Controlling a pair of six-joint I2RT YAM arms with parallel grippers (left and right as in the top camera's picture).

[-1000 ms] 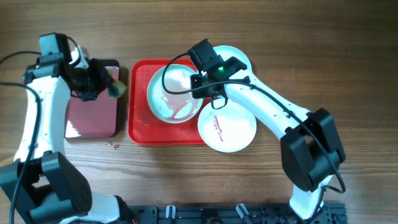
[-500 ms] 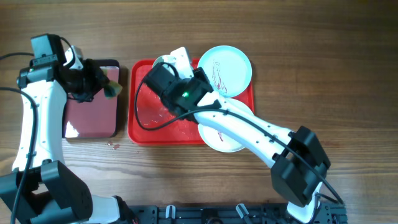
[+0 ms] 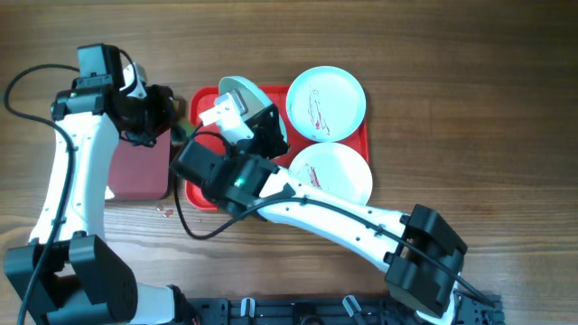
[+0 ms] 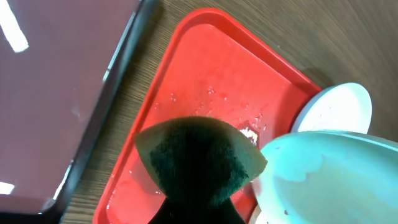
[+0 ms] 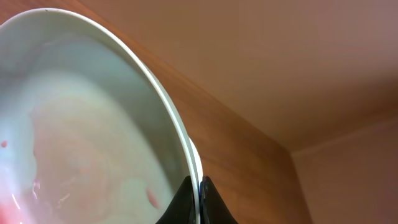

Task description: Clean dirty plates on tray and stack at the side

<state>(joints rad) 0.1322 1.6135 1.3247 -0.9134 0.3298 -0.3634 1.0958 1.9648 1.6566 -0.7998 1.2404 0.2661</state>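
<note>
Above the left half of the red tray (image 4: 205, 81), a pale mint plate (image 3: 242, 93) is held up on edge, steeply tilted, by the right gripper (image 5: 198, 198). Its rim is pinched between the two dark fingers, which are drawn narrowly together on it. Faint pinkish smears and a few red specks are seen on the plate's inner face in the right wrist view.

Just beside that plate, a dark green sponge (image 4: 199, 162) is clamped in the left gripper (image 3: 170, 122). The sponge's tip is seen close to the raised plate's lower rim, but whether the two touch cannot be told. The sponge is held over the tray's left part, where droplets are scattered on the red floor.

Two more plates are seen lying at the right side of the tray. A second mint plate (image 3: 325, 102), marked with dark red streaks, is laid over the far right corner. A white plate (image 3: 336, 171), likewise streaked, is laid over the near right corner, with its edge past the rim.

Left of the red tray, a smaller black-rimmed tray (image 3: 135, 167) with a maroon inside is set just beside it on the wooden table (image 3: 470, 54).
</note>
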